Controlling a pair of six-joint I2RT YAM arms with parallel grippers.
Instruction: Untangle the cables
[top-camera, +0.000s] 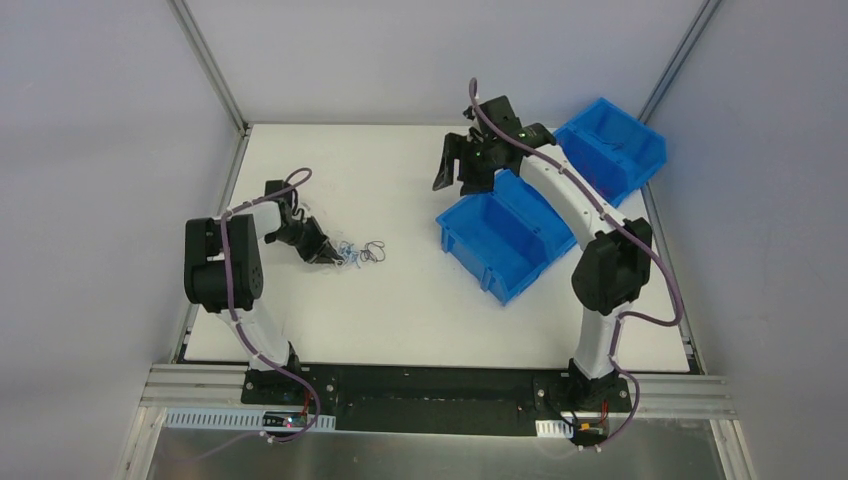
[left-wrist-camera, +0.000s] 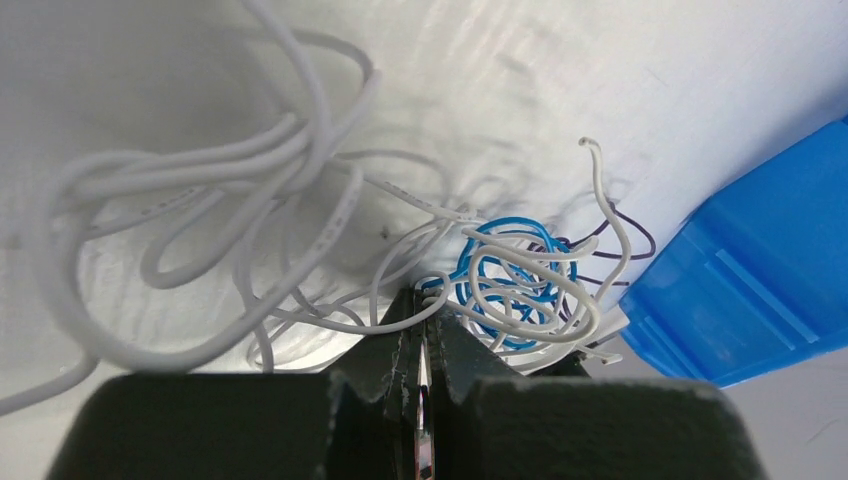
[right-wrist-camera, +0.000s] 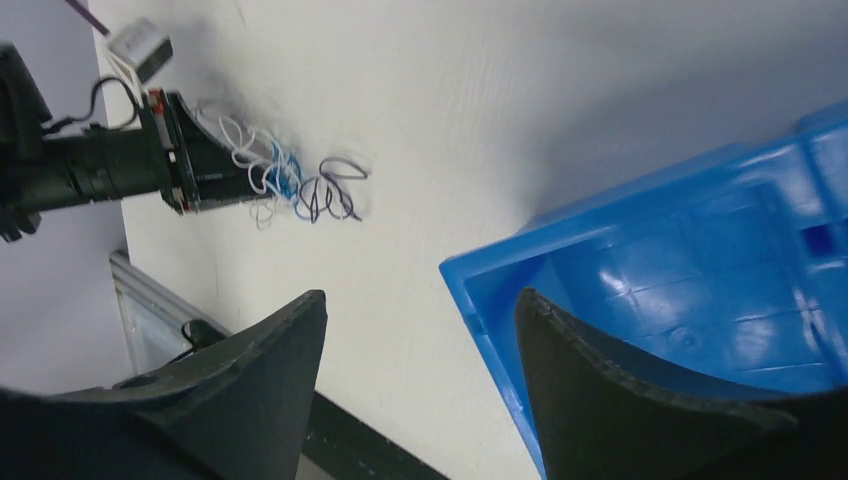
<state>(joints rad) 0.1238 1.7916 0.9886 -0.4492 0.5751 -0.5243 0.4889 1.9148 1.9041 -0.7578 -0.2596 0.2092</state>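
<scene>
Cables (top-camera: 362, 252) on the left of the table, pinched by the left claw

We see the cables as a small, loose knot of very thin wires lying on the white table (top-camera: 400, 320), in its left half and well apart from the two blue bins. In the left wrist view the knot is mostly white loops, with a tight blue coil (left-wrist-camera: 505, 285) in the middle and a few thin purple strands (left-wrist-camera: 620, 235) behind it. Larger white loops spread out to the left, and one white end sticks up.

The left gripper (top-camera: 330, 254) is low over the table, at the left edge of the knot. Its two fingers are pressed together, and a white wire passes between their tips, so we read it as clamped on the cables. Most of the knot lies on the table just past the fingertips.

The right gripper (top-camera: 462, 178) hangs above the far edge of the nearer bin (top-camera: 520, 275), far from the cables. Its fingers (right-wrist-camera: 270, 390) stand wide apart, and we see nothing between them. Its camera looks across the table to the knot and to the left gripper beside it.

The second bin (top-camera: 640, 150) stands in the far right corner, close behind the first. We cannot tell whether the two bins touch.
</scene>
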